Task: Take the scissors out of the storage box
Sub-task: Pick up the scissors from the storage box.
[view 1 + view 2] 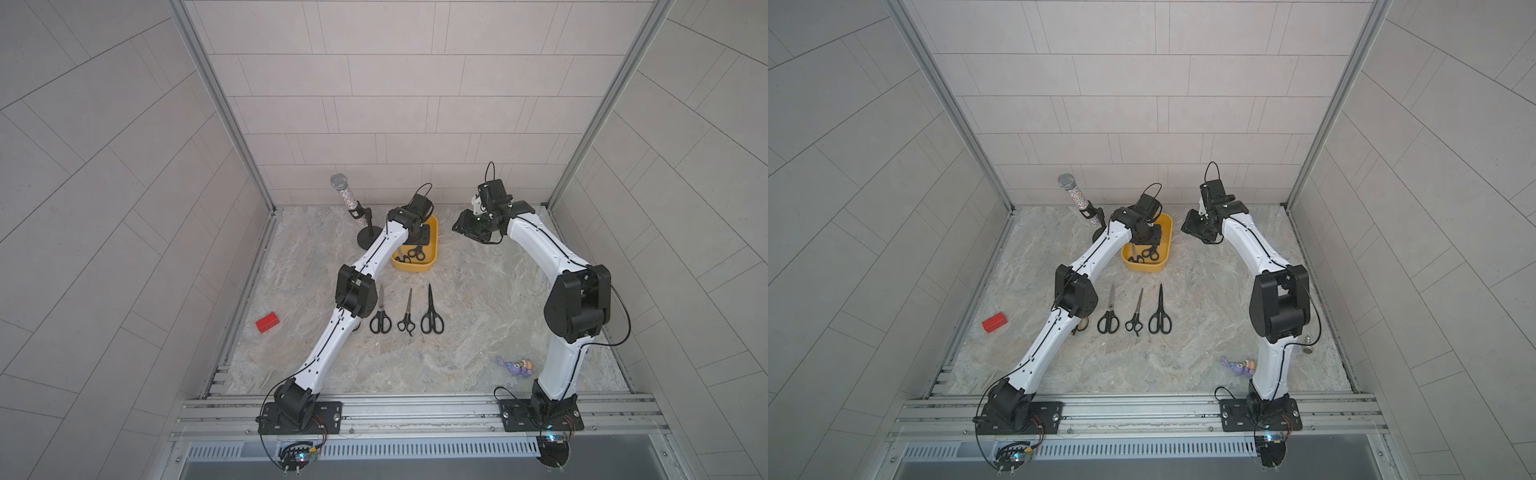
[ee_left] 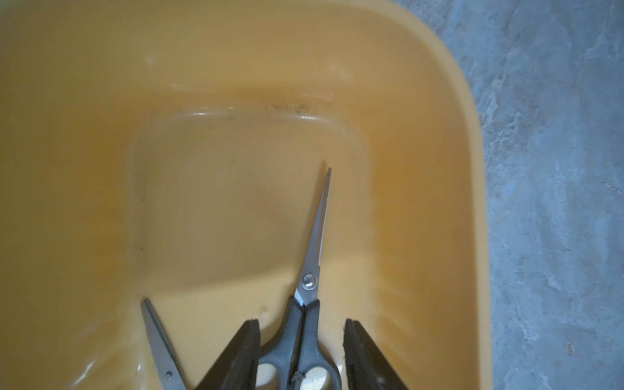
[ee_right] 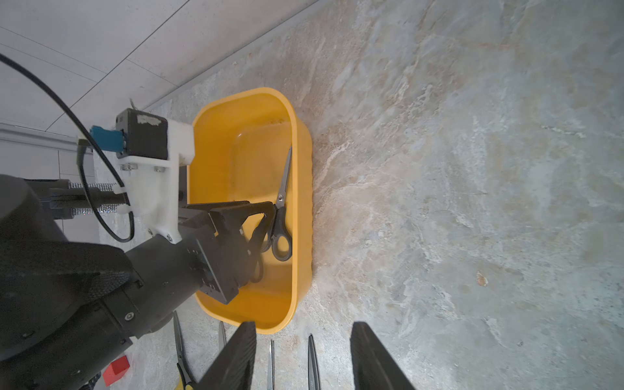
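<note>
Yellow storage box [image 2: 422, 152]: not yet emptied.
My left jaws stand parted, gripping nothing, black-handled scissors [image 2: 312, 270] between them; a second pair [image 2: 157, 334] just beside. My right jaws gape empty.

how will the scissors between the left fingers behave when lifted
Probably stiff: the scissors have metal blades, hard handles. They may tip blade-down, since the left gripper straddles the handle end. The glossy storage box floor could let them slide.
</note>
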